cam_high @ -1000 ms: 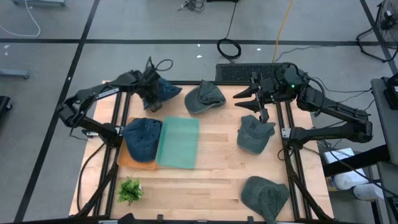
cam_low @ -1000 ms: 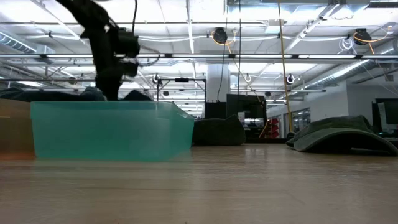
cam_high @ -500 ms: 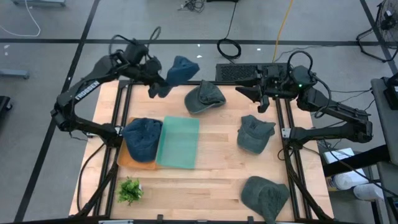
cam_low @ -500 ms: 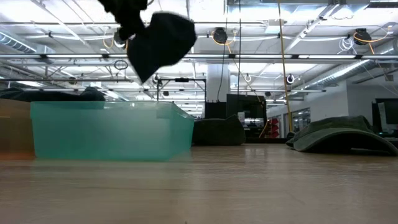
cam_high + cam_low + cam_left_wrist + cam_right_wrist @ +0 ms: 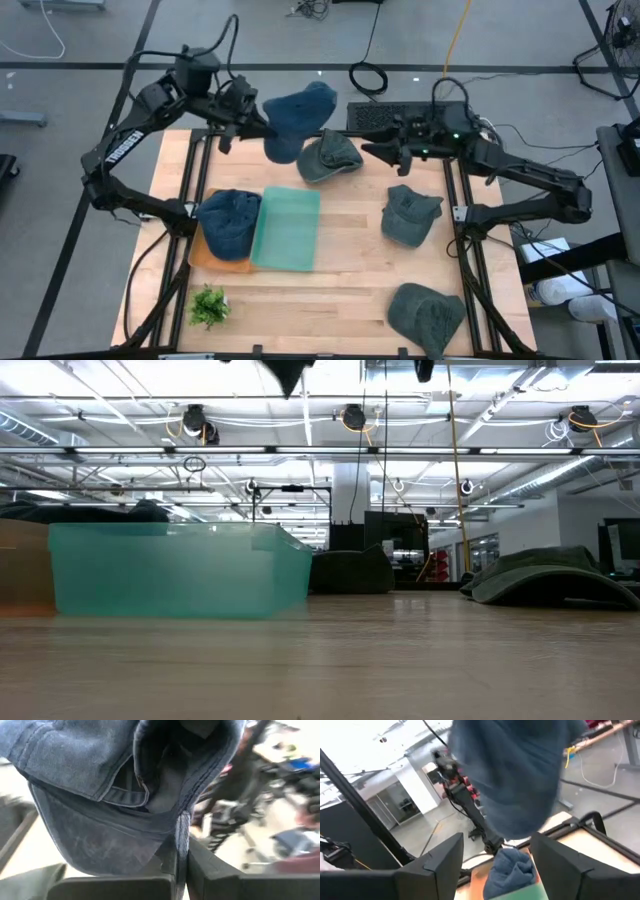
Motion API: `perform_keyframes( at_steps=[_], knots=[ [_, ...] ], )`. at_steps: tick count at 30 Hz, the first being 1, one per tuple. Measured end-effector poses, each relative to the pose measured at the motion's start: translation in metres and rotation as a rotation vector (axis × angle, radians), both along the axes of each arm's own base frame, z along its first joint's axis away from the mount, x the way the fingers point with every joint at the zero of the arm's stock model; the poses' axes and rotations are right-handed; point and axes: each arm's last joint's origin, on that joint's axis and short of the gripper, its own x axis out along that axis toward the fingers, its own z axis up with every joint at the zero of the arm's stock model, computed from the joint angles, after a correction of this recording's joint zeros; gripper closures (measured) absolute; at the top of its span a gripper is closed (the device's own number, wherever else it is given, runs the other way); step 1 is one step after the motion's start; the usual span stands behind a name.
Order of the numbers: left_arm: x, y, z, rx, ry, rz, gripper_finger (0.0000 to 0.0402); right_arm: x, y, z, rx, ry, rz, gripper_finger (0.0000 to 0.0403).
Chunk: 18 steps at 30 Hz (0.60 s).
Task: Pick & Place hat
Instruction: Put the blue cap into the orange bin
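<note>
My left gripper [image 5: 247, 122] is raised over the table's far edge and is shut on a blue hat [image 5: 296, 116], which fills the left wrist view [image 5: 105, 795]. Only the hat's lowest tip [image 5: 285, 372] shows in the low view. My right gripper [image 5: 383, 151] is open, level, and points toward the table's left, just right of the held hat [image 5: 512, 775]. It touches nothing. A second blue hat [image 5: 228, 220] lies in an orange bin [image 5: 203, 262]. Beside it is a teal bin [image 5: 287, 228]. My left gripper pinches the blue hat's rim [image 5: 179, 827] between its two fingers, through a fold of the fabric. The fingers [image 5: 205, 870] reach toward the table's right. The hat is lifted clear of the table and stands out past the fingertips, its crown bulging.
Three green hats lie on the table: one at the far edge [image 5: 328, 156] under the held hat, one on the right [image 5: 410, 216], one at the near right [image 5: 426, 316]. A small green plant [image 5: 208, 305] is at the near left. A keyboard [image 5: 385, 116] lies beyond the far edge.
My left gripper has risen from the table's far left corner and swung toward the right, carrying the blue hat up and clear; the hat now stands out toward the right arm. My right gripper has moved left from above the right green hat toward the held hat.
</note>
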Motion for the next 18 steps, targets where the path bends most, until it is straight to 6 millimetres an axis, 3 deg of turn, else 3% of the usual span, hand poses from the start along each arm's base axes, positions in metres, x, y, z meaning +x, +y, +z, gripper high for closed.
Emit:
perform_keyframes(
  at_steps=[9,18],
  knots=[
    [0.011,-0.017,0.027,-0.048,-0.203,-0.218,0.0392,0.019,-0.004,-0.003,-0.013,-0.062,0.112,0.0184],
    [0.015,-0.031,0.049,-0.031,-0.350,-0.329,0.0392,0.034,0.001,-0.001,-0.041,-0.159,0.219,0.0179]
  ],
)
